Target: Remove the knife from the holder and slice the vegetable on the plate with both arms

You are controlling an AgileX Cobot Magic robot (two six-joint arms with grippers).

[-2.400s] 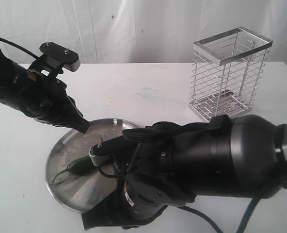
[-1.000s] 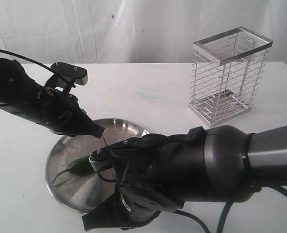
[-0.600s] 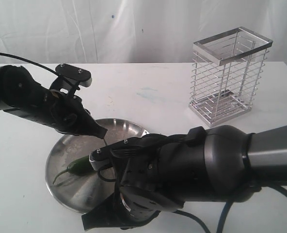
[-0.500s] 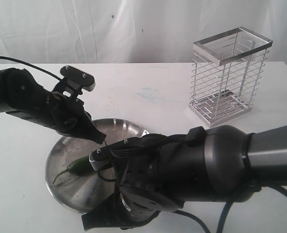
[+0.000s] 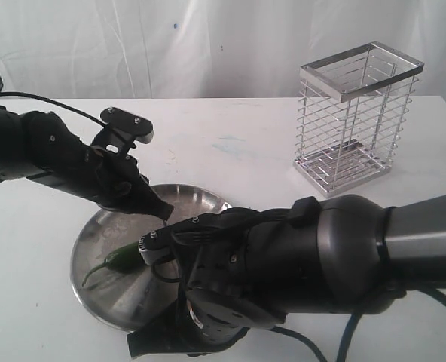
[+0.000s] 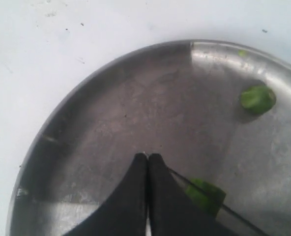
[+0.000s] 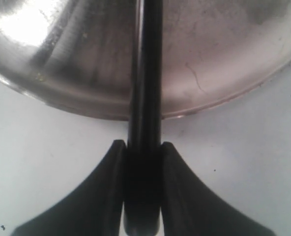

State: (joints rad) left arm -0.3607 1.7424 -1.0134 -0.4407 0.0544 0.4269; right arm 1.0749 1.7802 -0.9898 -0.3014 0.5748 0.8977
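1. My left end effector (image 5: 161, 212) has slid further right than 2.4 s ago. Its tip, shut and empty, now hangs over the plate (image 5: 102, 298) near the vegetable (image 5: 122, 259).
2. My right end effector (image 7: 141, 150) sits where it was 1 s ago, clamped on the knife (image 7: 146, 88), which reaches across the plate's rim.
3. Only my left wrist view shows a loose green piece (image 6: 256, 99) on the plate. Only the exterior view shows the holder (image 5: 356, 113), well apart on the tabletop (image 5: 238, 143).

Closed end effector (image 6: 147, 158) over steel plate (image 6: 106, 108)
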